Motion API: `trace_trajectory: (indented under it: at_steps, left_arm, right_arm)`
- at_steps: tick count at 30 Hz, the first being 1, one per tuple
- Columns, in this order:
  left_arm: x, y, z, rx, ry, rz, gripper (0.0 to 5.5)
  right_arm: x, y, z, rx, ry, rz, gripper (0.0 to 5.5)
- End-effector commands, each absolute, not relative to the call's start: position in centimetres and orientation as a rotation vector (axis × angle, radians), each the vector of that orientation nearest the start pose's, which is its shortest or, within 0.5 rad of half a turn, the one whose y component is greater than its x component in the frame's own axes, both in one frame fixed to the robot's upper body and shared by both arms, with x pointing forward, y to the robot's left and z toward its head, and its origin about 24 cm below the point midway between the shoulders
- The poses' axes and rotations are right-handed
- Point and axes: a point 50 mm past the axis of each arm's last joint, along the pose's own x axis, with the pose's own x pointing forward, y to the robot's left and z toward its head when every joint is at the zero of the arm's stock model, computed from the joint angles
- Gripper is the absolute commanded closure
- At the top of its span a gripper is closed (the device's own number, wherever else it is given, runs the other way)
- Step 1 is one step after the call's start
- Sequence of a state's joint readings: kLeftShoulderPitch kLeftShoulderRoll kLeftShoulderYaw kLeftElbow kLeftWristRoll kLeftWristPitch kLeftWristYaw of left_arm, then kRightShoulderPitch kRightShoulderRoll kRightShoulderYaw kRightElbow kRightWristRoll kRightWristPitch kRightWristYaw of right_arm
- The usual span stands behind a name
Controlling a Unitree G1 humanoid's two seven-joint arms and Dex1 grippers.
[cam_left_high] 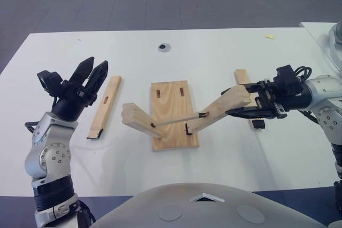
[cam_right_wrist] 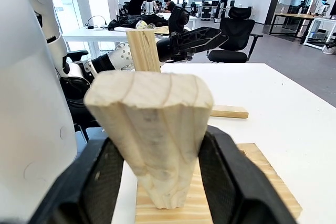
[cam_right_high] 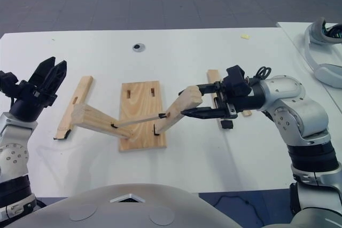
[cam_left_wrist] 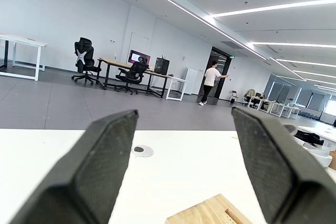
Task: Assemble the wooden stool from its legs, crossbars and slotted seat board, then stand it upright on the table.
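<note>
The slotted seat board (cam_left_high: 172, 100) lies flat mid-table. Over it sits a frame of two chunky legs joined by a thin crossbar (cam_left_high: 179, 118). The left leg (cam_left_high: 139, 120) rests at the board's left edge. My right gripper (cam_left_high: 231, 101) is shut on the top end of the right leg (cam_left_high: 214, 111), whose block sits between the pads (cam_right_wrist: 231, 182). A flat slotted bar (cam_left_high: 105, 105) lies left of the board, and another wooden piece (cam_left_high: 242, 77) lies behind the right gripper. My left gripper (cam_left_high: 92, 74) is raised above the table's left side, open and holding nothing.
A round cable grommet (cam_left_high: 164, 47) is set in the table behind the board. A small yellow scrap (cam_left_high: 270, 36) lies at the far right. A headset (cam_right_high: 320, 52) rests on a neighbouring table to the right. The white tabletop (cam_left_high: 267, 153) is bare along its front.
</note>
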State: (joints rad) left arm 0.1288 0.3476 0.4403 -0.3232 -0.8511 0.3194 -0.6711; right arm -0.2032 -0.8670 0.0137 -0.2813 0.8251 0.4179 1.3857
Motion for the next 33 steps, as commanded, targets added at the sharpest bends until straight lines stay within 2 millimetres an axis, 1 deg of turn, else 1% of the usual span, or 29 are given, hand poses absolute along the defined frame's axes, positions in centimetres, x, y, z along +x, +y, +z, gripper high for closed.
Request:
trace_trajectory:
  at_steps: [1, 4, 7, 13, 16, 18, 20, 23, 26, 30, 33]
  left_arm:
    - [20.2, 25.1, 12.0, -0.364, -0.235, -0.460, 2.20]
    - [20.1, 25.2, 11.9, -0.365, -0.241, -0.443, 2.20]
    - [20.1, 25.2, 11.7, -0.364, -0.244, -0.432, 2.20]
    - [20.3, 25.5, 11.4, -0.357, -0.247, -0.419, 2.20]
    - [20.6, 25.5, 11.3, -0.352, -0.248, -0.424, 2.20]
    - [20.8, 25.3, 11.2, -0.350, -0.248, -0.432, 2.20]
    - [20.9, 25.3, 11.2, -0.347, -0.248, -0.437, 2.20]
    - [20.9, 25.4, 11.2, -0.337, -0.246, -0.436, 2.20]
    - [21.0, 25.4, 11.2, -0.329, -0.246, -0.435, 2.20]
    - [21.2, 25.6, 11.4, -0.324, -0.249, -0.438, 2.20]
    - [21.2, 25.5, 11.3, -0.325, -0.249, -0.437, 2.20]
  right_arm:
    - [21.5, -19.0, 13.8, -0.139, 0.300, 1.631, 3.41]
    - [22.0, -18.2, 14.0, -0.195, 0.287, 1.590, 3.43]
    - [22.3, -17.5, 14.5, -0.199, 0.262, 1.581, 3.43]
    - [22.9, -15.6, 16.5, -0.090, 0.162, 1.599, 3.43]
    - [22.8, -14.8, 16.9, -0.055, 0.159, 1.607, 3.43]
    - [22.7, -14.6, 16.9, -0.048, 0.173, 1.597, 3.43]
    - [22.6, -14.6, 16.5, -0.078, 0.194, 1.582, 3.43]
    - [22.5, -14.7, 15.8, -0.171, 0.209, 1.539, 3.43]
    - [22.6, -14.6, 15.5, -0.262, 0.172, 1.497, 3.43]
    - [22.4, -14.4, 15.3, -0.286, 0.162, 1.494, 3.43]
    - [22.6, -14.4, 15.4, -0.293, 0.163, 1.488, 3.43]
